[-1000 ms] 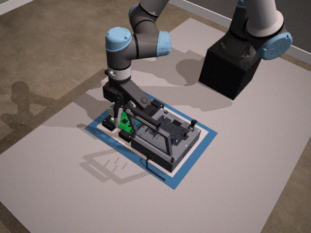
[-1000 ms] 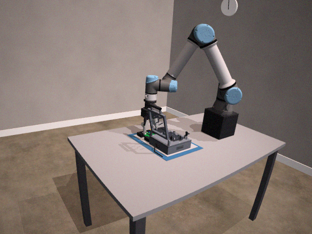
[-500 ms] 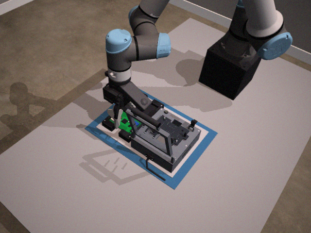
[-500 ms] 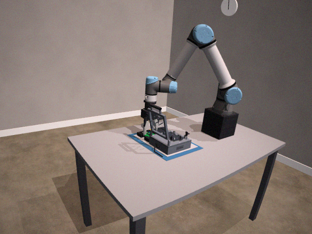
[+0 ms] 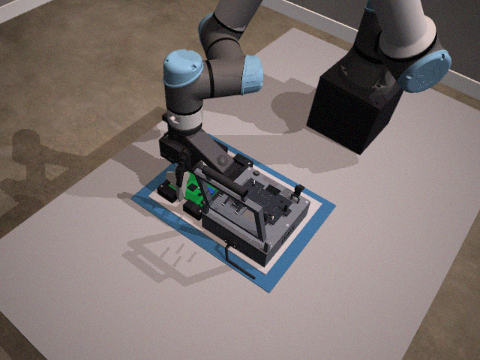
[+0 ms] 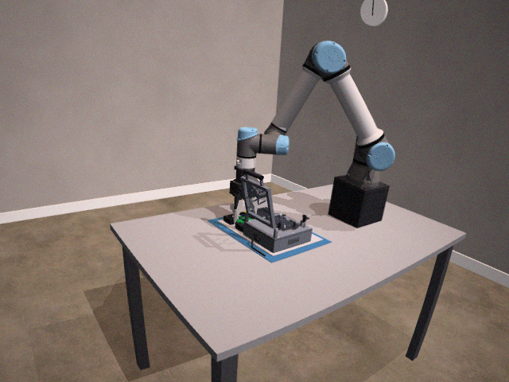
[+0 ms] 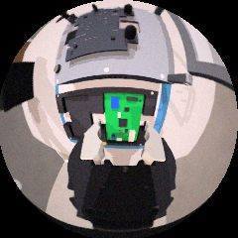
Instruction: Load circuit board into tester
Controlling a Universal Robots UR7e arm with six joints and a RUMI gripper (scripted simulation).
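Pickup step: your hand [image 5: 178,190] [image 6: 235,219] [image 7: 122,120] stands part-open, gripping nothing, fingers astride the circuit board [image 5: 196,196] [image 6: 243,220] [image 7: 114,119]; next, check alignment and close on its edges

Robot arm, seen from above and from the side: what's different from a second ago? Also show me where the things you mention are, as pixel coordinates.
The arm [image 5: 226,77] [image 6: 267,143] has come down slightly, lowering its open jaws toward the green circuit board [image 5: 193,195] [image 6: 240,220] [image 7: 114,130]. Nothing visibly grabbed or let go. The board is still in its tray [image 5: 192,209] [image 6: 227,218] [image 7: 79,111], and the lid [image 5: 259,224] [image 6: 271,209] [image 7: 190,50] stays raised.
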